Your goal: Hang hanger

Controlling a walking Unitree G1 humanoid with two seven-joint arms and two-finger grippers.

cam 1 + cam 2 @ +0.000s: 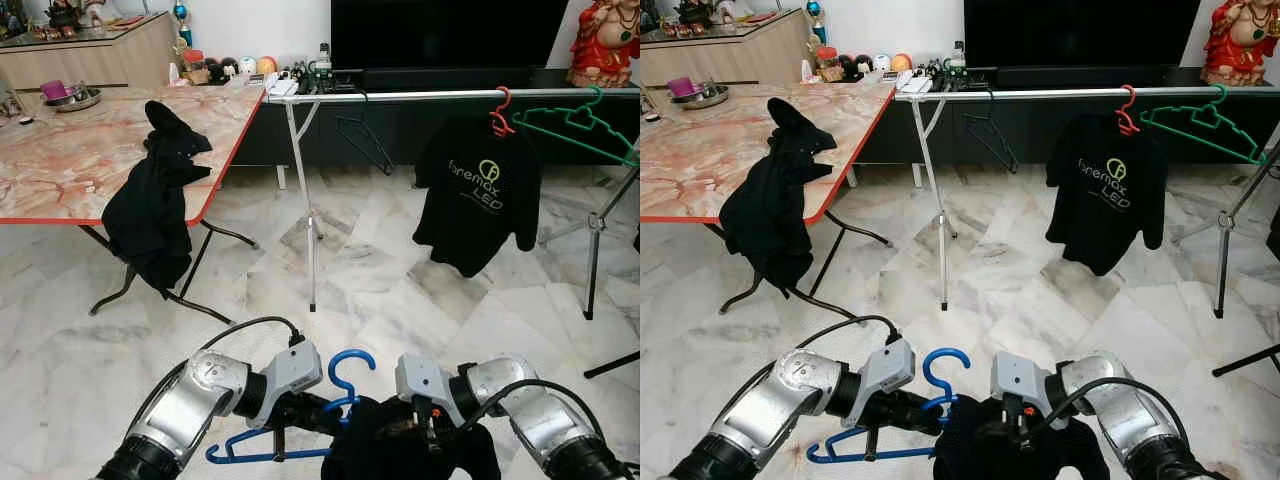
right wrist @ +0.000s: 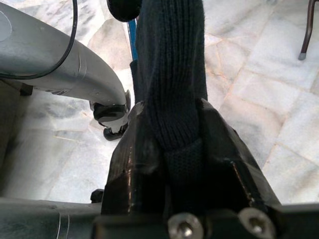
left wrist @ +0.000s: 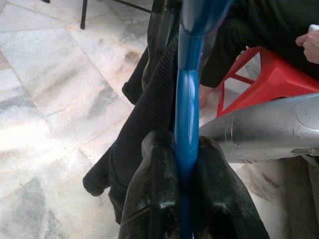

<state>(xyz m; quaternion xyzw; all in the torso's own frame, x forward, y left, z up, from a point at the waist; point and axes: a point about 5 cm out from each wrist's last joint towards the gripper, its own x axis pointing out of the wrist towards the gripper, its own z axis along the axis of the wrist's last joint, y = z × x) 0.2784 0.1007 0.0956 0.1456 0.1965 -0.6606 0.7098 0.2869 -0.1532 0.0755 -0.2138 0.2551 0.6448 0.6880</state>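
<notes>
1. Blue plastic formed the hanger that hung low in front of the robot in the left eye view, its hook curled upward between the two silver arms. The left gripper held it near the neck, and the right gripper clutched a dark knitted garment draped on the hanger's right side. Beyond them, over the pale marble floor, a silver clothes rail carried a black printed T-shirt on a red hanger, a bare green hanger and a thin black hanger.

2. The right eye view gave the same scene; a black garment hung over the edge of the marble-patterned, red-rimmed tabletop on the left.

3. In the left wrist view the jaws were closed tight on the blue hanger's bar, one finger pressed on each side, with the dark knit just behind. A red plastic stool and a person's hand stood beyond.

4. In the right wrist view the jaws were clamped on a fold of the dark knit, a finger touching it on either side.
</notes>
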